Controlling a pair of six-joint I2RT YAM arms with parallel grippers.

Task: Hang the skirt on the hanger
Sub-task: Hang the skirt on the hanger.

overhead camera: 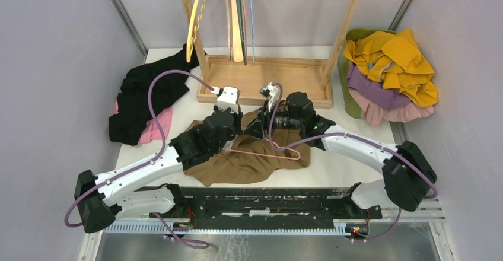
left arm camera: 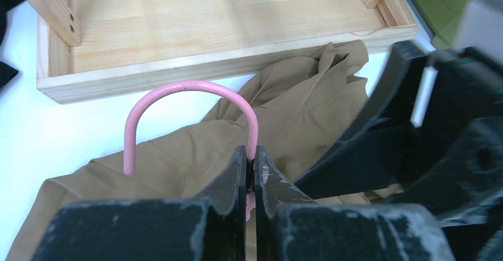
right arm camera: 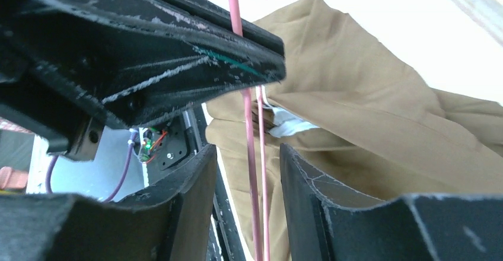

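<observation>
The brown skirt (overhead camera: 249, 163) lies crumpled on the white table in front of both arms, and it also fills the left wrist view (left arm camera: 296, 107) and the right wrist view (right arm camera: 356, 83). A pink wire hanger (overhead camera: 261, 152) is held up above it. My left gripper (left arm camera: 251, 160) is shut on the hanger's neck just below its curved hook (left arm camera: 190, 86). My right gripper (right arm camera: 247, 151) is open, and two pink hanger wires (right arm camera: 246, 113) run through the gap without touching either finger. The two grippers sit close together over the skirt's far edge.
A wooden rack base (overhead camera: 264, 74) stands just behind the skirt, with spare hangers (overhead camera: 237, 18) hanging above it. Black and pink clothes (overhead camera: 145, 95) lie at the left. A yellow, purple and pink pile (overhead camera: 391, 71) sits at the right.
</observation>
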